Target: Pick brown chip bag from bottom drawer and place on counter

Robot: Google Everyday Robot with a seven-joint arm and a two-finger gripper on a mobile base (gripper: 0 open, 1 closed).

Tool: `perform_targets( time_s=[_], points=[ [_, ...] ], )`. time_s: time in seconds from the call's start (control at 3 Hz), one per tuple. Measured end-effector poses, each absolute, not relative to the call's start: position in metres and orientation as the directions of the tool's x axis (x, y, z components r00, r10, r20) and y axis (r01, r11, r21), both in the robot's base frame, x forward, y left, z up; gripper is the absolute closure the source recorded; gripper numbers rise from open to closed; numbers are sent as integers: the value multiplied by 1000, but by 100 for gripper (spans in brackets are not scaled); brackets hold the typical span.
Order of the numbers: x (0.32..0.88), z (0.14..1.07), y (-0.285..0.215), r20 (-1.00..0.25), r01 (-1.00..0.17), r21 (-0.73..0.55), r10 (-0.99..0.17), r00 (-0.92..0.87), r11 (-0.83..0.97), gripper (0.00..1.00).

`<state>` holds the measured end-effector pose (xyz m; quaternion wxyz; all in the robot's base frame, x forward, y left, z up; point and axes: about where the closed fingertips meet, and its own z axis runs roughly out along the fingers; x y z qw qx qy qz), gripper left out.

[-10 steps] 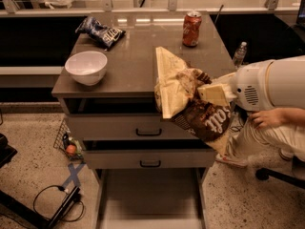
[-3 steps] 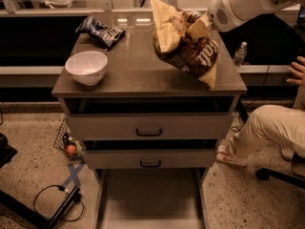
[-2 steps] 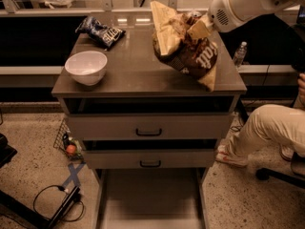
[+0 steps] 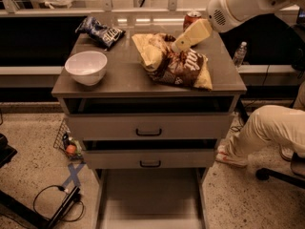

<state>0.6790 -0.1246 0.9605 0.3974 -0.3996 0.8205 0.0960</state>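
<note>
The brown chip bag [image 4: 178, 66] lies crinkled on the right half of the counter [image 4: 119, 78], its tan edge toward the front right. My gripper [image 4: 183, 42], cream-coloured on a white arm coming in from the upper right, hovers open above the bag. The bottom drawer [image 4: 150, 199] is pulled out below the cabinet, and its flat grey floor is bare.
A white bowl [image 4: 86, 67] stands at the counter's left front, a dark blue chip bag [image 4: 101, 31] at its back left, and a red can [image 4: 191, 19] behind the brown bag. A seated person's leg [image 4: 267, 128] is at the right. A water bottle [image 4: 239, 54] stands behind.
The brown chip bag has come down from hanging above the counter's right side and now lies on the counter. My gripper has opened and let go of it.
</note>
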Motion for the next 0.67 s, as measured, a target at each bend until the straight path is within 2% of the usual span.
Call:
perform_targets(
  time_s=[0.33,0.67],
  points=[
    [681,962,-121,-728,-734,-154,-578,-368,661,0],
    [691,1034,-125,-741,-672,-210,-564,-364,710,0]
  ],
)
